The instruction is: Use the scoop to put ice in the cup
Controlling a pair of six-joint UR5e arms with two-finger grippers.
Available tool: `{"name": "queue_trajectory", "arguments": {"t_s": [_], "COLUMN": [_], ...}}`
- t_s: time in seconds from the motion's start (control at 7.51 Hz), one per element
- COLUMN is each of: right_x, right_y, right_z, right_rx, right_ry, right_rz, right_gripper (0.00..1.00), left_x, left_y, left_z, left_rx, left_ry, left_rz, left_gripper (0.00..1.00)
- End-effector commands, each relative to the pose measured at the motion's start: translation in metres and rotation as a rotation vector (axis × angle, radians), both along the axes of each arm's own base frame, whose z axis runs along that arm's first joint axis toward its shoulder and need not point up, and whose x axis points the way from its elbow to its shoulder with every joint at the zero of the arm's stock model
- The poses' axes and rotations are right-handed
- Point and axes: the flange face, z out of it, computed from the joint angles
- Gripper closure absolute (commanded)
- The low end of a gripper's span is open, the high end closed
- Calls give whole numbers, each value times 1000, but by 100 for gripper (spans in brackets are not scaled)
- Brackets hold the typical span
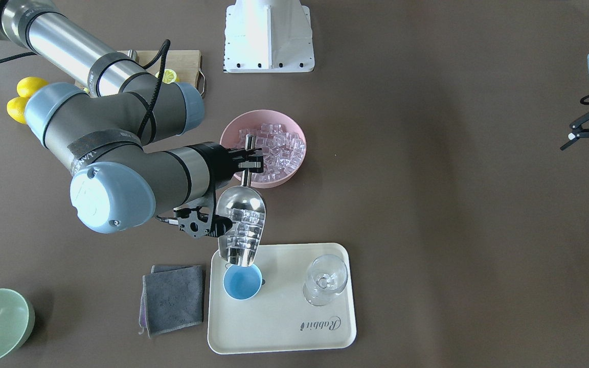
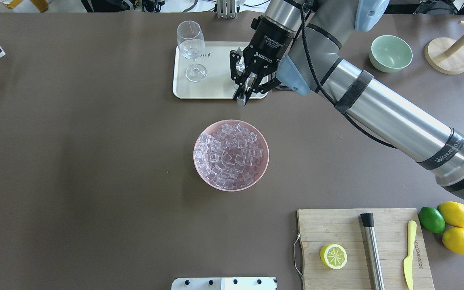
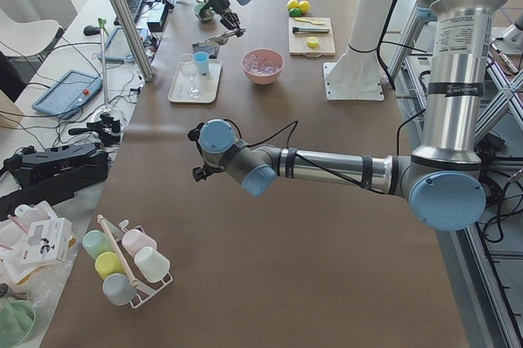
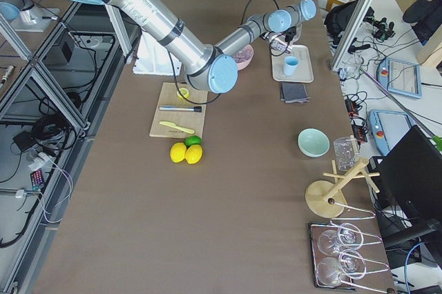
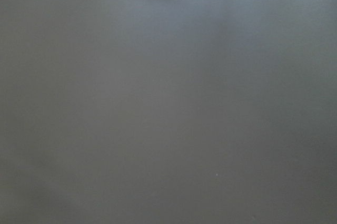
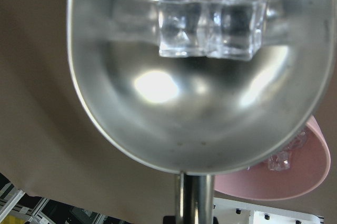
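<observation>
Nearest the operators' side, a cream rectangular plastic tray (image 1: 284, 327) is resting on the brown bench (image 1: 453, 204). It is carrying the small round light-blue cup (image 1: 242, 282) near its robot-side corner on the robot's right, and a clear stemmed glass (image 1: 325, 280) is standing upright well apart from the cup. A folded grey cloth (image 1: 173, 299) is lying just beside the tray. Above the cup, the shiny stainless-steel scoop (image 1: 241, 225) is hanging tilted forward, open side still up, with its front lip lining up over the cup's far rim; the side views are showing it raised clear of the cup. Small clear ice cubes (image 1: 246, 230) are sitting in the trough close to that lip. The right hand (image 1: 253, 160) is pinching the scoop's thin rod handle between its two fingers. Behind it, a round pink bowl (image 1: 230, 134) is holding many more cubes. Level with that bowl, far out on the robot's left side, the left hand (image 1: 583, 161) is hovering over the bench with its fingers spread.
</observation>
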Motion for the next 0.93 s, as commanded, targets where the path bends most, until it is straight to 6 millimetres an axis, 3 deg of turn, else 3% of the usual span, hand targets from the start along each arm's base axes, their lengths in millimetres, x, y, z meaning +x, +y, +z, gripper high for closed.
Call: {"name": "queue_trajectory", "arguments": {"t_s": [0.0,0.53,0.67,0.8], "right_x": [-4,-2,2,4], "right_y": [-8,-14,-17,-18], "right_z": [-3,5,7,9], "right_rx": [-33,-63,-61,-68], "right_ry": [-47,-93,-100,-108], "right_rz": [-22,-39,-36,-37], "right_gripper": [100,100,100,100], "left_x": [-52,-114,-129,-141], "left_y": [14,29,45,50], "left_z": [20,69,101,111], "left_rx": [-241,-480,-543,-568], "left_ry": [-44,-140,-140,-135], "left_rz": [-98,-242,-267,-292], "left_gripper": [2,2,2,2]}}
